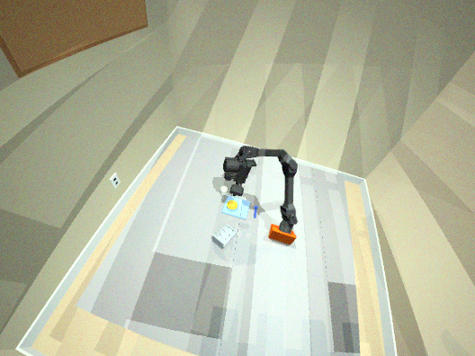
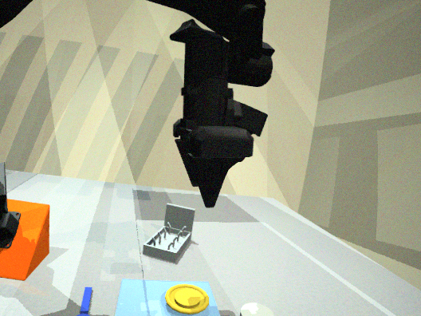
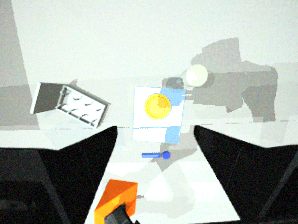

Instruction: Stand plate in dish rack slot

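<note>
The yellow round plate (image 1: 232, 205) (image 2: 187, 297) (image 3: 157, 106) lies flat on a light blue board (image 1: 243, 213) (image 2: 131, 297) (image 3: 141, 131). The grey dish rack (image 1: 220, 242) (image 2: 161, 254) (image 3: 47, 97) stands apart from the board, with a raised panel at one end and short curved rails in two rows; its slots hold nothing. My gripper (image 2: 202, 195) (image 3: 156, 129) points down, high above the table, open and empty. In the wrist view the plate shows ahead of the gap between the fingertips, near the middle, and the rack is off to the left.
A whitish round-topped object (image 1: 224, 190) (image 2: 255, 309) (image 3: 196, 75) stands beside the board. A small blue stick-like object (image 1: 255, 211) (image 2: 86, 299) (image 3: 150, 155) lies on its other side. An orange block (image 1: 282, 235) (image 2: 32, 239) (image 3: 122, 190) is at the arm's base.
</note>
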Robot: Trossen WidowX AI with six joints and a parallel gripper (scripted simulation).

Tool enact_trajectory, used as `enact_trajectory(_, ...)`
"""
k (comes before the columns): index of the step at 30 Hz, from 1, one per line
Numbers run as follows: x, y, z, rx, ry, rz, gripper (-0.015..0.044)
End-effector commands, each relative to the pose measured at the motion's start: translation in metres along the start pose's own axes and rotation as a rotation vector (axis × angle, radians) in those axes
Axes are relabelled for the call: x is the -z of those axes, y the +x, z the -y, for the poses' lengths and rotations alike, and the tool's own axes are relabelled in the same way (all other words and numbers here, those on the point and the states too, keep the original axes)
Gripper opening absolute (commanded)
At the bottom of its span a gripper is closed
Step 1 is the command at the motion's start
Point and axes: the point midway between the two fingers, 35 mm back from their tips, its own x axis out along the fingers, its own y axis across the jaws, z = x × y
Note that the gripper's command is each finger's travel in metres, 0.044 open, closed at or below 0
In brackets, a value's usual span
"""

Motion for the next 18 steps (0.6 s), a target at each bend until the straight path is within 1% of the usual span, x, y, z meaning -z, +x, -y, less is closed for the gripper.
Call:
enact_trajectory(1,0.004,-0.002,0.006,0.029,0.02,-0.004,0.04)
enact_trajectory(3,0.004,0.004,0.005,0.026,0.021,-0.011,0.04)
enact_trajectory(5,0.002,0.02,0.004,0.029,0.025,-0.029,0.04)
enact_trajectory(9,0.004,0.078,0.005,0.048,0.038,-0.092,0.04)
enact_trajectory(11,0.007,0.1,0.006,0.06,0.042,-0.114,0.04)
enact_trajectory(13,0.01,0.111,0.01,0.07,0.044,-0.125,0.04)
enact_trajectory(18,0.01,0.114,0.011,0.071,0.044,-0.126,0.04)
